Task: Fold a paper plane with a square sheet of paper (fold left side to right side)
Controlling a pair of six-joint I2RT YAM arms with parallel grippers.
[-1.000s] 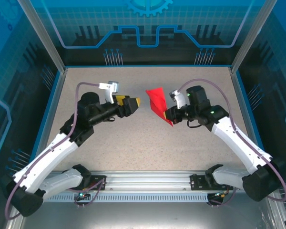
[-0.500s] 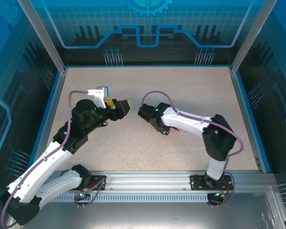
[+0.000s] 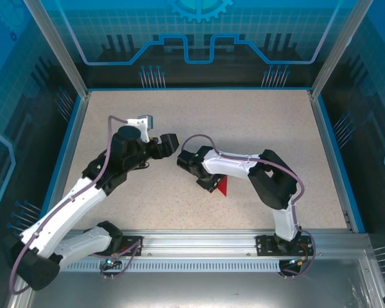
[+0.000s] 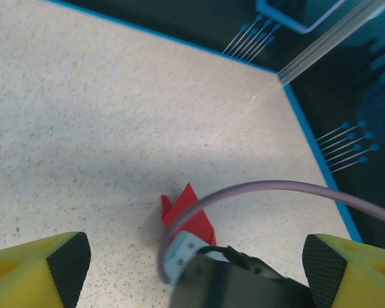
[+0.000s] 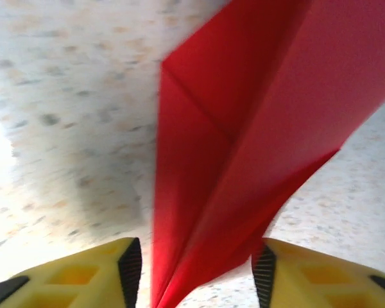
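Observation:
The red paper plane [image 3: 223, 187] lies near the table's middle, a creased pointed dart folded from the square sheet. My right gripper [image 3: 208, 184] points down over it and hides most of it from above. In the right wrist view the plane [image 5: 244, 141] runs up between the parted yellow fingers [image 5: 129, 269] of my right gripper [image 5: 196, 273], with a gap on the left side. My left gripper [image 3: 170, 142] hovers up and left of it, open. From the left wrist, the plane [image 4: 186, 212] peeks out behind the right arm's wrist [image 4: 237, 279], and my left gripper [image 4: 194, 269] holds nothing.
A purple cable [image 4: 276, 189] from the right arm arcs across the left wrist view. The speckled tabletop [image 3: 199, 115] is bounded by a blue rim [image 3: 324, 154] and metal posts. The arm rail [image 3: 199, 244] runs along the near edge.
The right arm reached down to just above the table's middle, carrying the plane with it, and its jaws parted. The left gripper shifted slightly and stayed open.

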